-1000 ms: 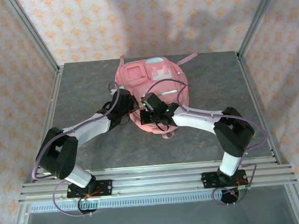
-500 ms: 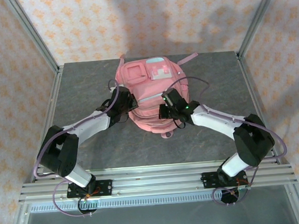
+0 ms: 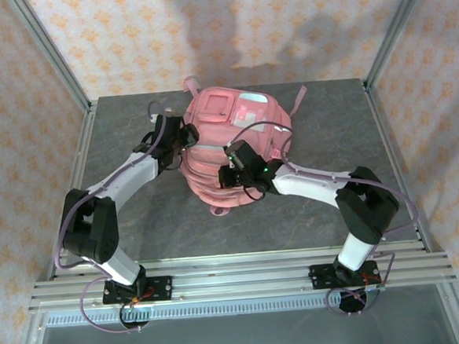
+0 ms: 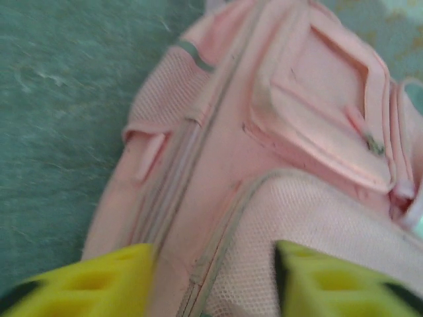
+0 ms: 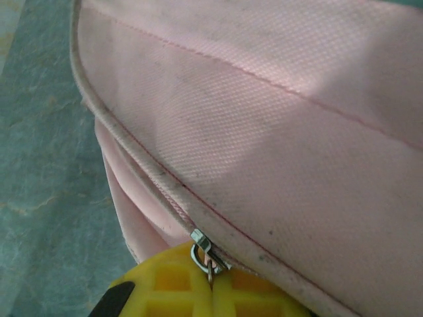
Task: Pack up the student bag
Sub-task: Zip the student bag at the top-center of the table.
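Observation:
The student bag (image 3: pixel 215 190) is a big pink backpack lying mid-table with a square front pocket (image 3: pixel 216 107). My left gripper (image 3: pixel 187 135) stands at its left side, open. In the left wrist view its yellow fingers (image 4: pixel 86 284) straddle a zip line and a mesh pocket (image 4: pixel 310 218) of the bag (image 4: pixel 291 132), holding nothing. My right gripper (image 3: pixel 225 175) rests on the bag's near part. In the right wrist view the gripper (image 5: pixel 211 294) is shut on a small metal zipper pull (image 5: pixel 209 256) at the bag's piped seam (image 5: pixel 277 112).
The bag lies on a grey stone-look table (image 3: pixel 138 218) fenced by aluminium posts (image 3: pixel 52 54). A pink strap (image 3: pixel 299 101) trails off the bag's far right. Bare table lies left, right and in front of the bag.
My left gripper has opened and moved back to the bag's left side. The right gripper, still shut, has swung left, and the bag has turned and shifted.

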